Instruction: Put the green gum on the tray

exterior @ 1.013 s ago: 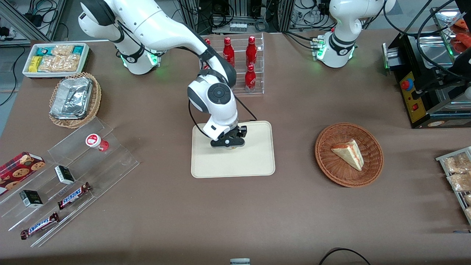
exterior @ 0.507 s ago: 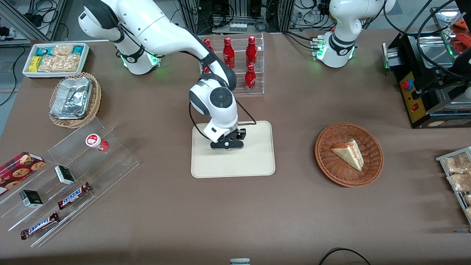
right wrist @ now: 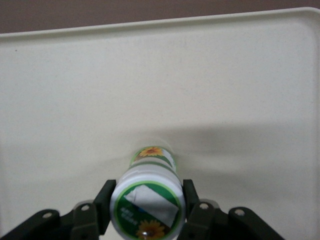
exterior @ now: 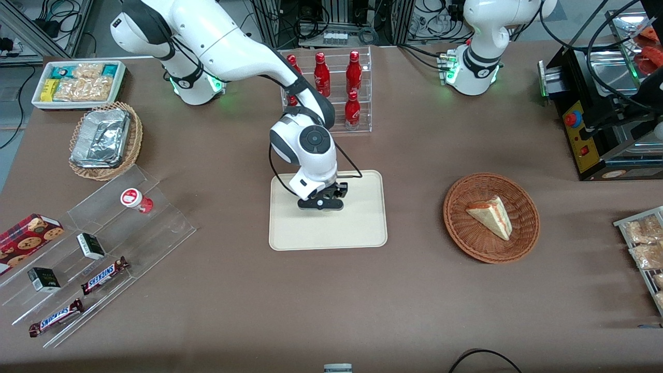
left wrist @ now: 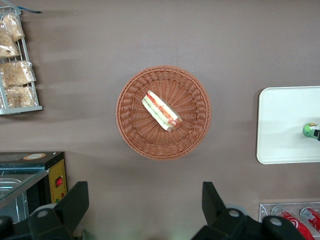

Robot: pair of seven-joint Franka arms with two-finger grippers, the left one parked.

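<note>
The pincer [exterior: 320,203] is low over the tray [exterior: 357,228], near its middle and slightly toward the rim farther from the front camera. In the right wrist view its fingers [right wrist: 103,204] clamp the gum [right wrist: 148,197] just under the white lid, so it holds the canister upright, with the yellow-green body pointing down at the cream surface. The left wrist view catches a sliver of the gum [left wrist: 310,130] above the tray [left wrist: 280,125]. Whether the base already touches the tray I cannot tell; a soft shadow lies under it, which suggests it is very close.

I judge this to be the setting-down step, with the carry finished. The next move calls for opening the fingers evenly so the narrow canister is not tipped, then a vertical lift clear of the lid.

Counts on the worktop [exterior: 233,290]: one tray, one green gum, and one red gum [exterior: 135,200] on the clear stand [exterior: 155,228] toward the working arm's end. That stand also carries two Snickers bars [exterior: 103,275], two small dark boxes [exterior: 90,245] and one cookie box [exterior: 26,235]. A clear rack [exterior: 362,93] farther from the front camera holds red bottles [exterior: 352,110]; I count five, one partly hidden by the arm. There are two wicker baskets: one with a sandwich [exterior: 491,216], one with foil containers [exterior: 101,137].
</note>
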